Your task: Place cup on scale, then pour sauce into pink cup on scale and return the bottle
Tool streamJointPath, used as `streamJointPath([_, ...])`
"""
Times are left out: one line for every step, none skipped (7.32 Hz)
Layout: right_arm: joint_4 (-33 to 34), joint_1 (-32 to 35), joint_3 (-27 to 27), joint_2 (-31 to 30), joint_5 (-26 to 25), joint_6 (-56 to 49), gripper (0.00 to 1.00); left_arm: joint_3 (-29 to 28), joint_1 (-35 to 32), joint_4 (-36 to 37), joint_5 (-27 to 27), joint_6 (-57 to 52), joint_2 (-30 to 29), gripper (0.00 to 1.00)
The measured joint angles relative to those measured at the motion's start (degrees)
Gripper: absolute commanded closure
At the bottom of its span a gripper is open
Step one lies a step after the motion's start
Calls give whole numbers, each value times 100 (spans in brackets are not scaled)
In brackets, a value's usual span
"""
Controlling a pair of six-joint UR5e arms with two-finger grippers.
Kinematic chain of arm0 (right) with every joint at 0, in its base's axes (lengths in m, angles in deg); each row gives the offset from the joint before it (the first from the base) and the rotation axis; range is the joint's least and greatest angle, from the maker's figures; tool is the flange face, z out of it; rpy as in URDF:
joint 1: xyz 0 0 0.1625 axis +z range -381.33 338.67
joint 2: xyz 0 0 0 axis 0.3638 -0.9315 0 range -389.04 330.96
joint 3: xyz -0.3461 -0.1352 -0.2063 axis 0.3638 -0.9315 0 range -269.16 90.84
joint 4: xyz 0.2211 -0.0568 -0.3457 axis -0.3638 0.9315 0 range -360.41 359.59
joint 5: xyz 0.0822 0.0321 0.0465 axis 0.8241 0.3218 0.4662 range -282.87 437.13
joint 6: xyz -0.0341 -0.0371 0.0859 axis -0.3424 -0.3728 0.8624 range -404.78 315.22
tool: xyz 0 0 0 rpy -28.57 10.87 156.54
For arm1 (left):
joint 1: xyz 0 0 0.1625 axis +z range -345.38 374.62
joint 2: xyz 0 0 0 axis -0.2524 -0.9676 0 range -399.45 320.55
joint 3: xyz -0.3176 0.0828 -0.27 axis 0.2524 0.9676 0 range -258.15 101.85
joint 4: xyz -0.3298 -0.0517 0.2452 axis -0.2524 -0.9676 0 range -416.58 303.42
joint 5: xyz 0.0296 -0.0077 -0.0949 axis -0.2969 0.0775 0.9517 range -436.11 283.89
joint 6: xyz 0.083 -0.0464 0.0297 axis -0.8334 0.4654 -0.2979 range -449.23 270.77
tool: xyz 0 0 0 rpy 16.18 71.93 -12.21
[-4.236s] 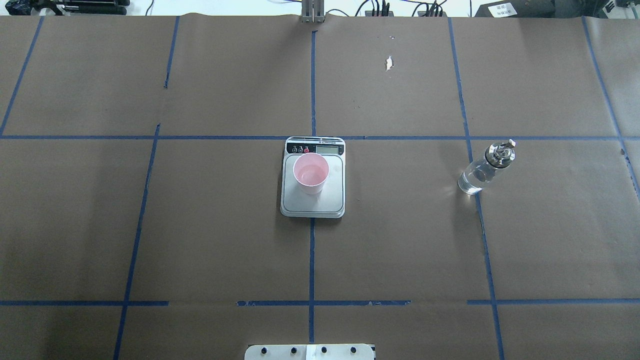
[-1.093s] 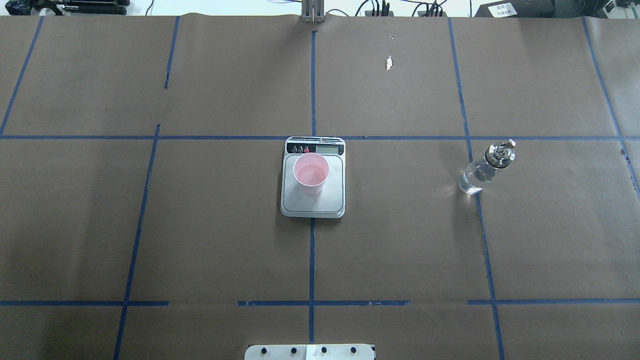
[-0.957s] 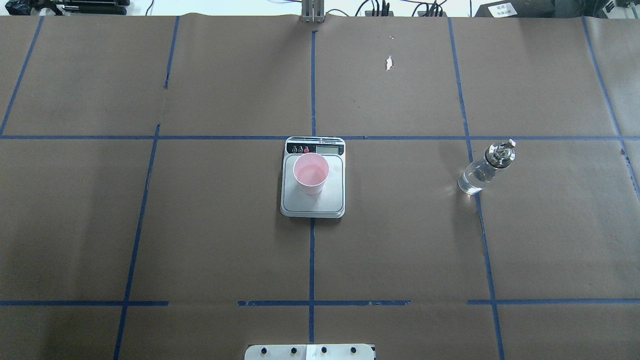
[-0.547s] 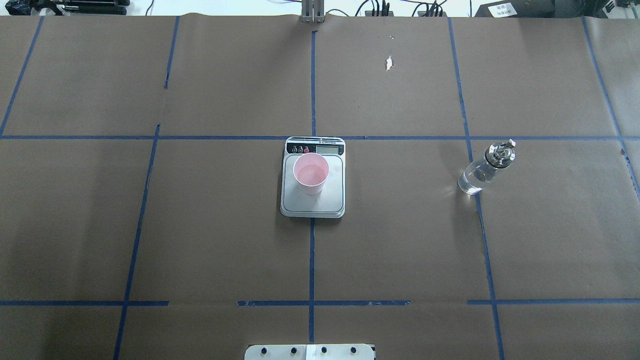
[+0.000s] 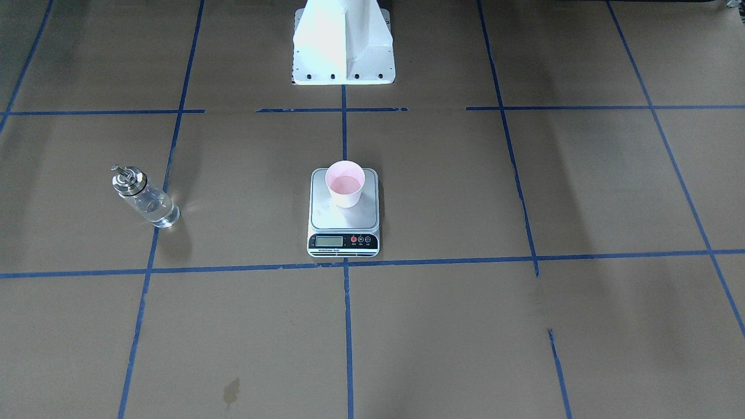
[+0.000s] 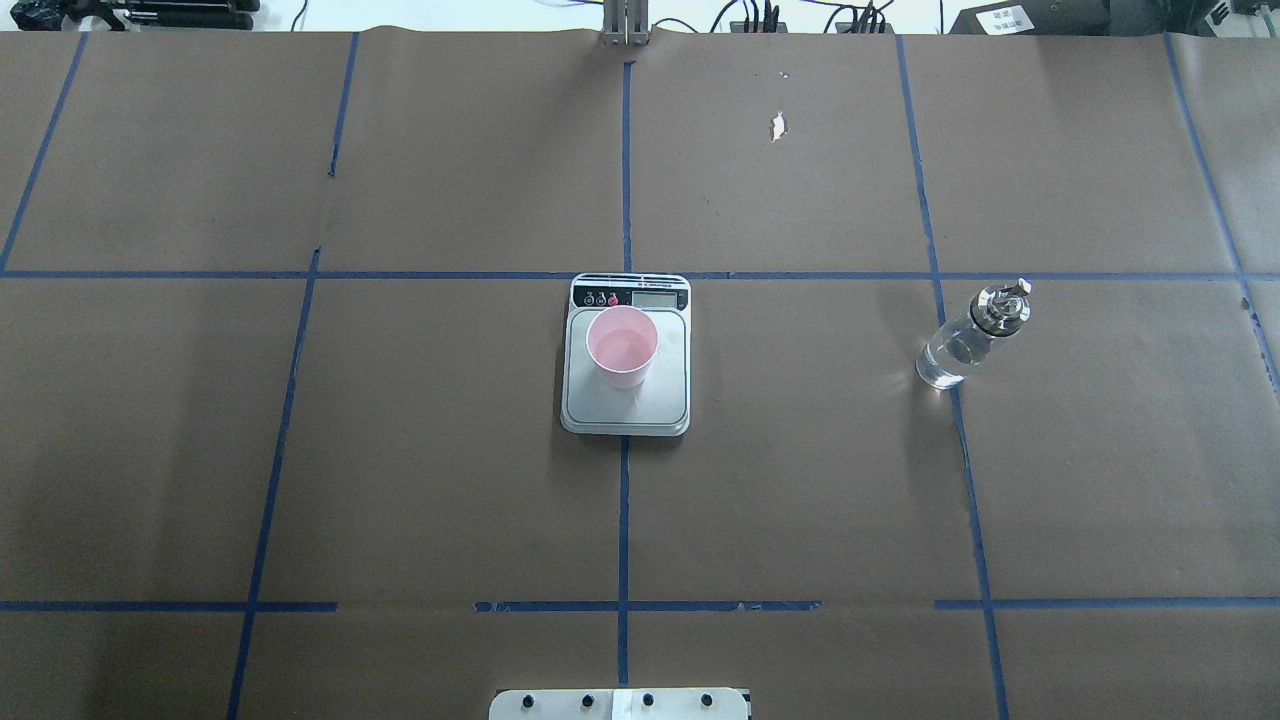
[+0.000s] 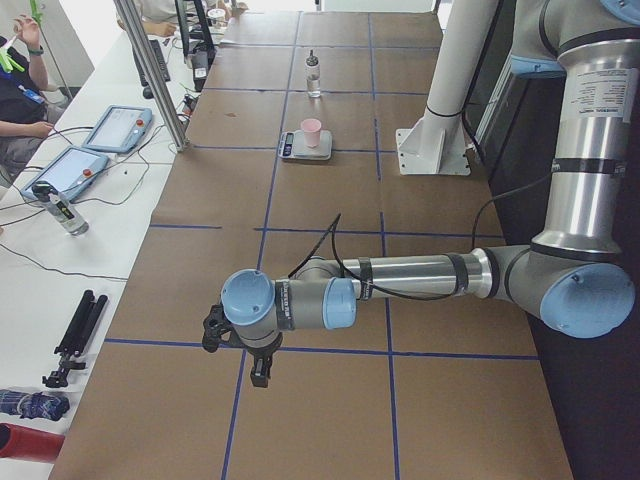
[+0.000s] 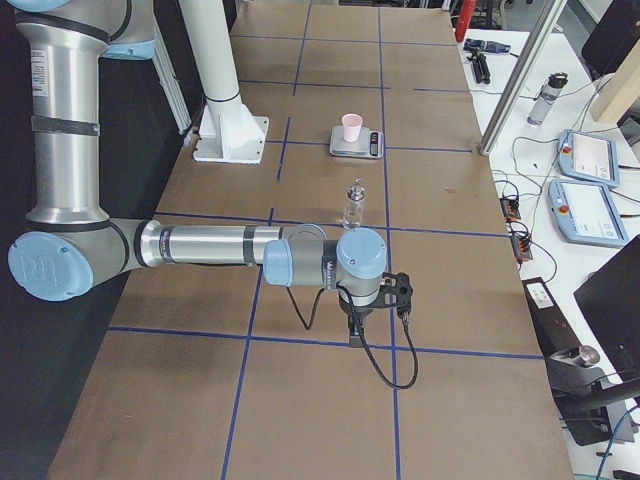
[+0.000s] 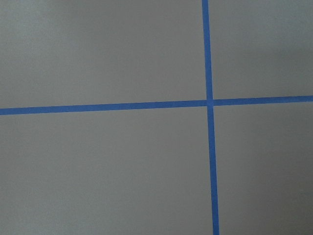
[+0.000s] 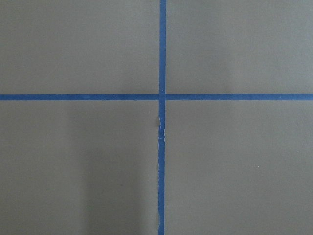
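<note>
- Cup (image 6: 621,347) on scale (image 6: 626,412): done.
- Bottle (image 6: 965,340) upright, unheld, well apart; pour & return prob. done, fill unclear.
- L gripper (image 7: 260,372), R gripper (image 8: 357,333): parked far off; apart or together, can't tell.

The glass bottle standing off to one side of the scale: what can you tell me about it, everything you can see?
The bottle is small, round and made of clear glass, topped by a shiny metal cap with a thin spout. Clear liquid shows inside; its level is hard to judge. It stands upright and alone on the brown table, its base on a blue tape line, well apart from the scale. Only the table touches it.
</note>
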Motion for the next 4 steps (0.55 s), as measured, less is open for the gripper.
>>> streamJointPath([0,0,0,0,3,0,0,0,0,0,0,0,0,0])
streamJointPath([-2,0,0,0,5,0,0,2,0,-1,0,0,0,0])
streamJointPath([-5,0,0,-2,5,0,0,4,0,0,2,0,-3,0])
streamJointPath([-6,0,0,-6,6,0,0,5,0,0,5,0,-6,0])
